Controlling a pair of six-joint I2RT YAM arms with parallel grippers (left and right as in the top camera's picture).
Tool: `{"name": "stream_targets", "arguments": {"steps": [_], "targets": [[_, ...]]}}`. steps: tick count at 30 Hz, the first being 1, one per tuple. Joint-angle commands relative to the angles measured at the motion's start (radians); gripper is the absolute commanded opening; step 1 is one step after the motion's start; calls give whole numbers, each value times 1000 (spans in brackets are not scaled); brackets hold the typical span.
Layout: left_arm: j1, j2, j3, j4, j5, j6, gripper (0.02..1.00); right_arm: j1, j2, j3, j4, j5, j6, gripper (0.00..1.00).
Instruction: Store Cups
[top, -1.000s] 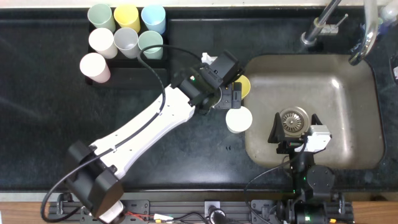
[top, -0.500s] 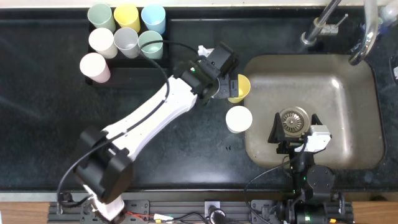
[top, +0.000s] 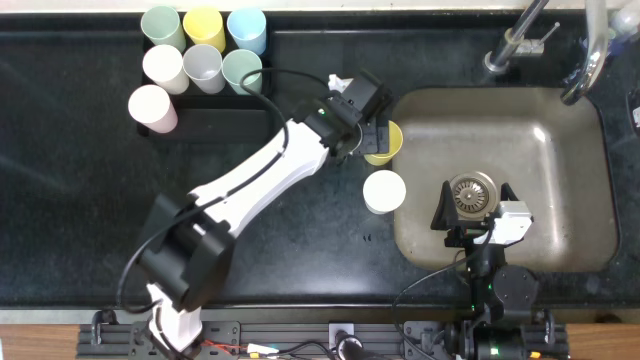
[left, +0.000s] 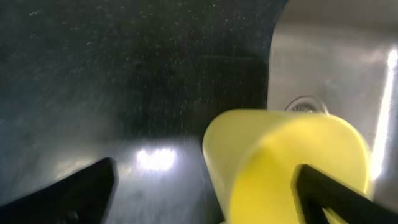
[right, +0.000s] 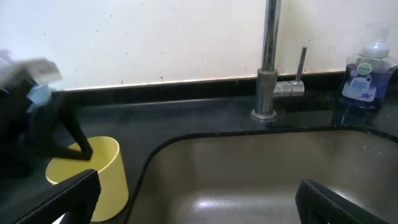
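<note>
Black countertop (top: 90, 220) from above: the left gripper (top: 376, 138) meets the yellow cup (top: 391, 146) beside the sink (top: 560, 130) rim. Its wrist view shows the jaws spread wide, gripping nothing, with only the cup's near wall between them and one finger in its mouth, so a lopsided close could tip it into the basin. Across the sink, the right gripper (right: 198, 183) gapes empty, the cup well outside its jaws.

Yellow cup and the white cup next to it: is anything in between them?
No. In the top view only a thin strip of bare black counter separates the yellow cup from the white cup.

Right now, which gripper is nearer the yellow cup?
Left. The left gripper straddles the yellow cup's wall; the right gripper sits apart, over the sink.
</note>
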Motion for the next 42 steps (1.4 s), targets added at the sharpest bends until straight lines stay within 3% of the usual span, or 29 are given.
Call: {"name": "stream_targets", "arguments": {"steps": [1, 2, 3, 4, 5, 11, 17, 21, 25, 30, 42], "targets": [[4, 35, 6, 3, 6, -7, 560, -1, -7, -2, 5, -7, 4, 998], [4, 35, 6, -1, 5, -9, 557, -1, -7, -2, 5, -6, 5, 996], [5, 35, 6, -3, 5, -9, 294, -1, -7, -2, 5, -6, 5, 998], [6, 35, 6, -6, 5, -8, 106, -1, -7, -2, 5, -6, 5, 998], [8, 35, 6, -7, 5, -9, 36, -1, -7, -2, 5, -6, 5, 998], [27, -3, 34, -47, -1, -8, 36, -1, -7, -2, 5, -6, 4, 998], [113, -163, 93, -253, -97, -9, 36, -1, -7, -2, 5, -6, 4, 998], [282, -269, 93, -394, -100, -43, 36, -1, -7, -2, 5, -6, 5, 998], [486, -284, 92, -470, -31, -51, 36, -1, -7, -2, 5, -6, 5, 996], [631, -246, 90, -484, 3, -101, 36, -1, -7, -2, 5, -6, 5, 998], [671, -140, 90, -509, -3, -178, 36, -1, -7, -2, 5, -6, 5, 996]]}}
